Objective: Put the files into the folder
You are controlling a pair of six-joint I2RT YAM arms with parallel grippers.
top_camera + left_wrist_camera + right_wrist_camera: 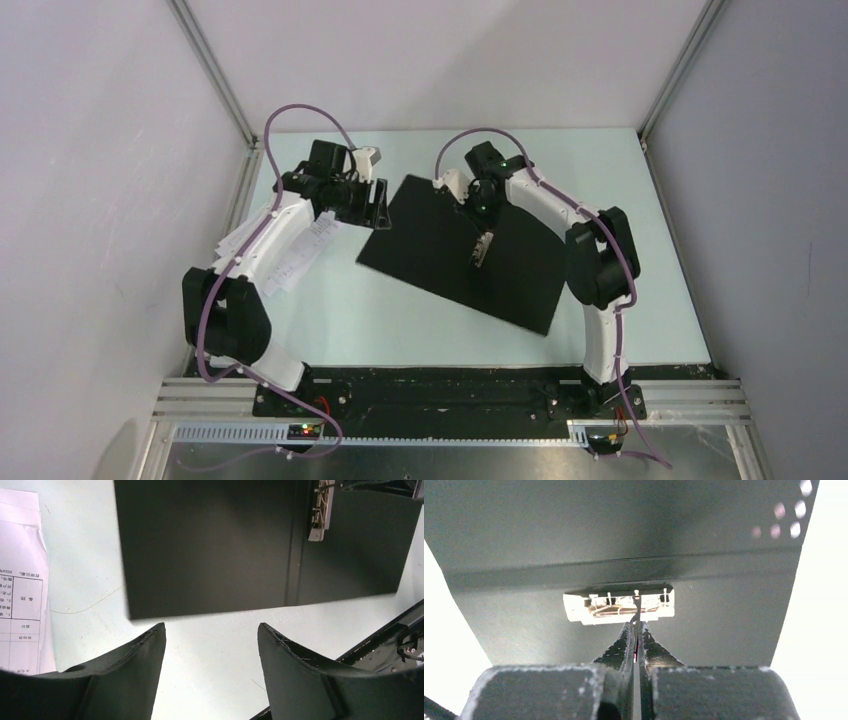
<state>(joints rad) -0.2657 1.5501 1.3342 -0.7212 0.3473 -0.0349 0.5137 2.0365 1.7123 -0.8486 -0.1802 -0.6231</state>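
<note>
Right gripper (636,626) clenched on clip (619,605) lever; folder (440,250) open, black face up, centre; files (298,262) at its nine o'clock; left gripper (211,630) spread, empty; likely clip-lifting step; next, left must fetch files.

Overhead rear view; two close wrist views, seemingly sharing the folder (430,250)

A pale mint-green table (400,330) fills the enclosure. Plain light-grey walls (100,150) rise on three sides of it, with aluminium posts (213,72) at its far corners. Lighting is soft and even.
</note>
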